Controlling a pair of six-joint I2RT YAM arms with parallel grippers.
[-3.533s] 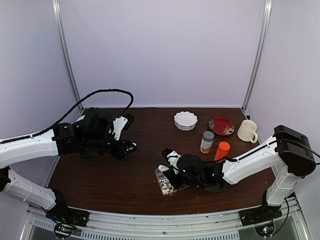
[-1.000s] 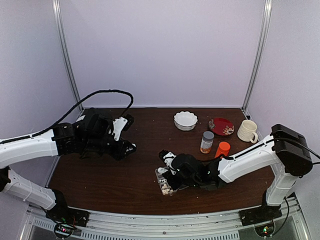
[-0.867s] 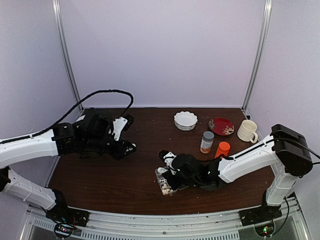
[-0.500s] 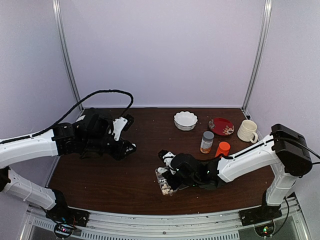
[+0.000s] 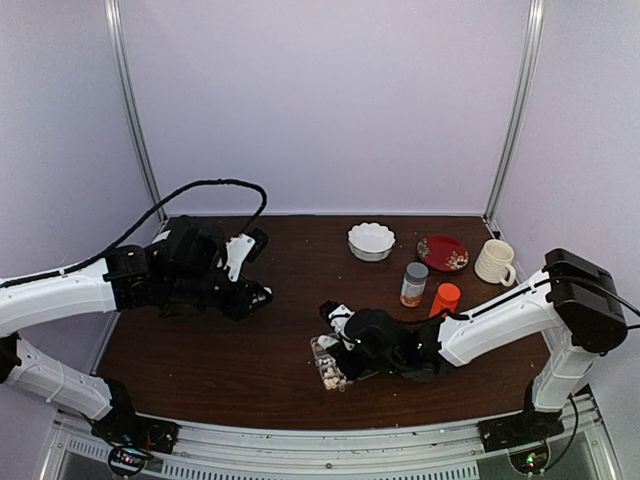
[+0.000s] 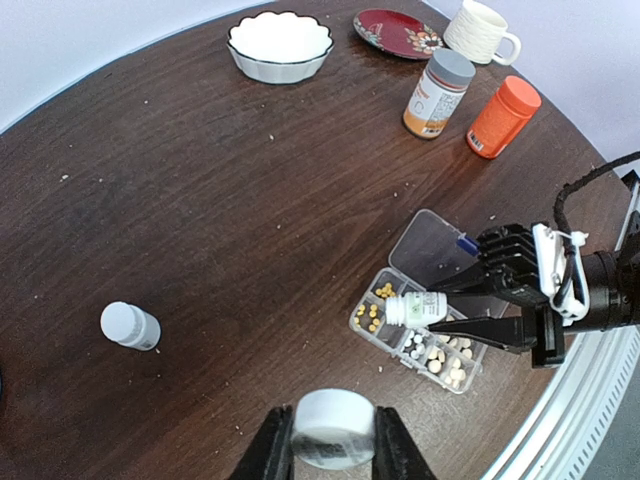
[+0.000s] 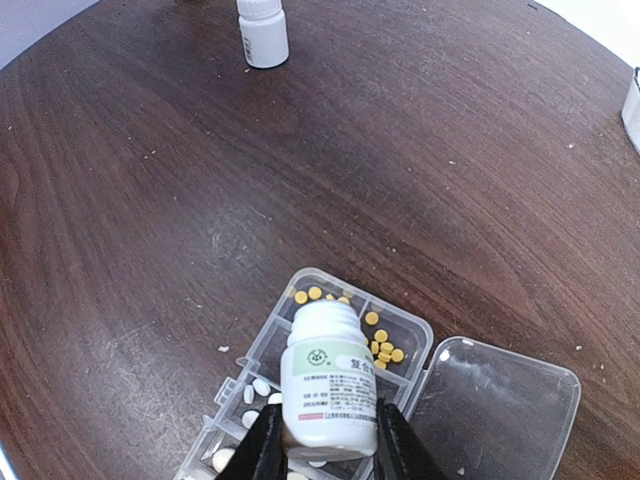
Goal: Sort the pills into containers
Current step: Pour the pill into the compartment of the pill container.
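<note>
The containers are the cells of a clear organiser box (image 6: pixel 358 320) (image 7: pixel 415 335) (image 5: pixel 322 350) lying on the table with its lid (image 7: pixel 500 410) swung open. Yellow pills (image 7: pixel 385 350) (image 6: pixel 372 310) fill the end cells and white pills (image 7: pixel 255 390) (image 6: pixel 440 358) lie in the cells beside them. My right gripper (image 7: pixel 325 440) (image 6: pixel 440 307) is shut on a small uncapped white bottle (image 7: pixel 328 380) (image 6: pixel 418 308), tipped on its side over the box. My left gripper (image 6: pixel 333 445) (image 5: pixel 255 295) hangs well to the left, shut on a round white cap (image 6: pixel 333 428).
A second small white bottle (image 6: pixel 130 325) (image 7: pixel 263 30) stands capped left of the box. Behind it are a white bowl (image 5: pixel 371 241), red plate (image 5: pixel 442 252), cream mug (image 5: pixel 495 262), grey-capped bottle (image 5: pixel 413 284) and orange bottle (image 5: pixel 444 300). The table's front edge runs close beside the box.
Since the earliest frame my right gripper has crept slightly left with the bottle over the box. Over the last second it hardly moves. The left arm holds still.
</note>
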